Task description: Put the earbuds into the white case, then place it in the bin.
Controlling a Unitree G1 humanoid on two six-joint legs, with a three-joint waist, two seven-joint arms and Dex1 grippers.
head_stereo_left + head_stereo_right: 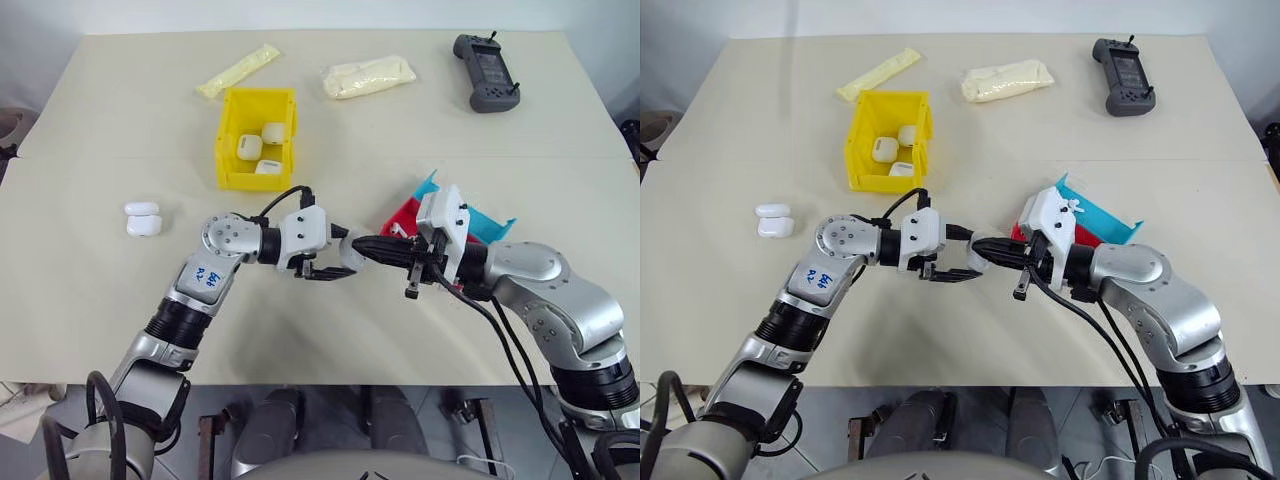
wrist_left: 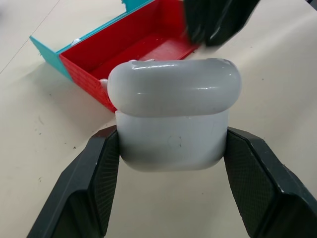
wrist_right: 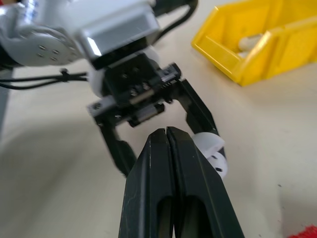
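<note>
White case in L gripper

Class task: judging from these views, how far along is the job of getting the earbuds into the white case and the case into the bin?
Done: three look-alike cases already lie in the yellow bin.
In hand: the left gripper clamps the case above the table; the right gripper, fingers shut, is beside it.
Left: closing the case's open lid and carrying the case into the bin. One more case waits on the table.

Yellow bin, white case
</note>
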